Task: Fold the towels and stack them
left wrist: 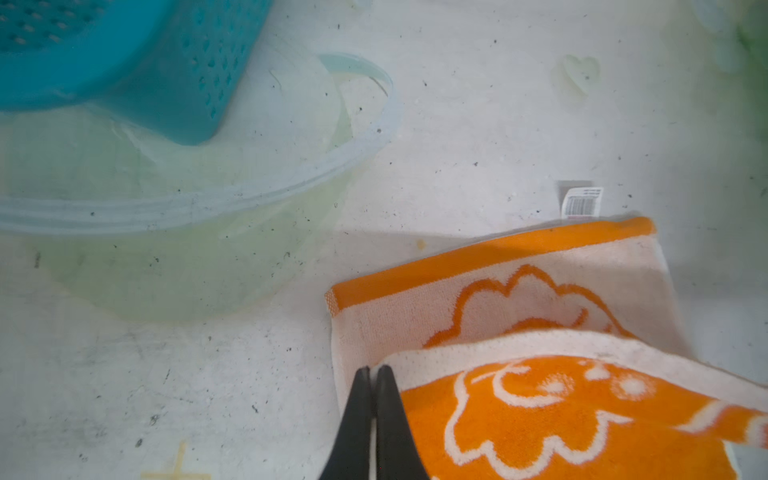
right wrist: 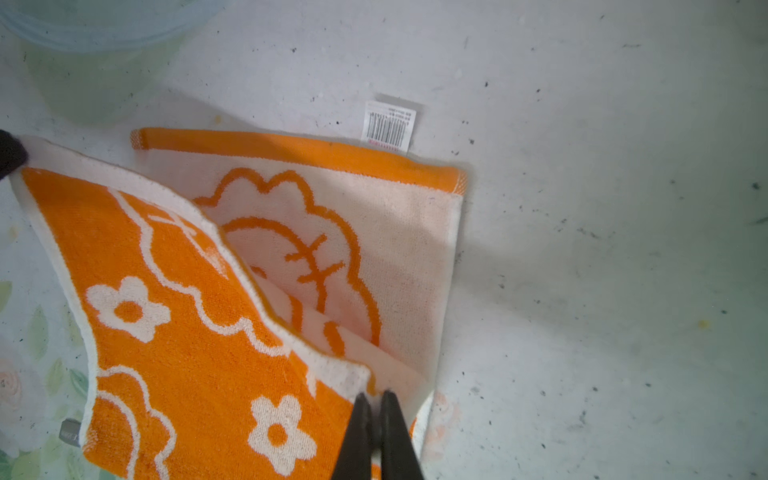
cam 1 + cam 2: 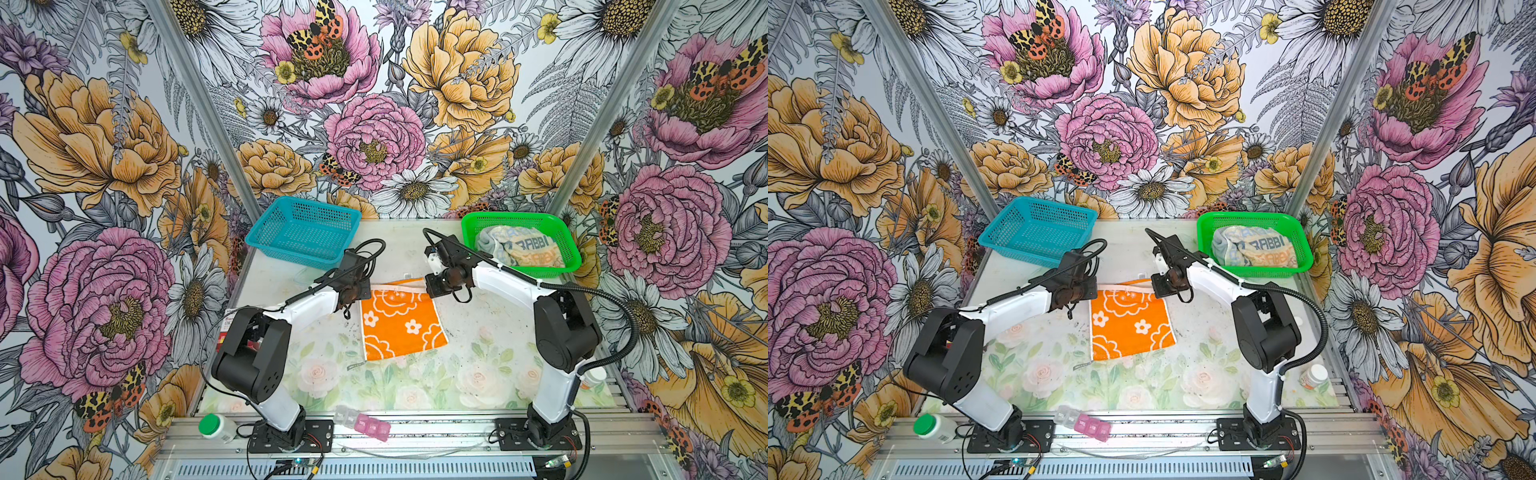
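At the near edge of the table [image 3: 478, 332] lie a pink and clear pill box [image 3: 365, 424] and a bottle with a green cap [image 3: 216, 427], well apart from the work. Further in, the orange towel [image 3: 399, 324] lies in the middle of the table, doubled over, its upper layer orange with white flowers. At the far corners of that layer, the left gripper [image 1: 376, 376] and the right gripper [image 2: 376, 399] each have their jaws pinched fully together on one corner of the cloth. The held edge stops short of the lower layer's orange border, where the barcode label [image 2: 388, 124] sticks out. I judge that the fold is best finished by carrying both corners evenly to that border, low and taut, and then releasing them together. Beyond, the lettered towel [image 3: 523, 249] lies crumpled in the green basket [image 3: 571, 249]. The blue basket [image 3: 266, 241] holds no towel.
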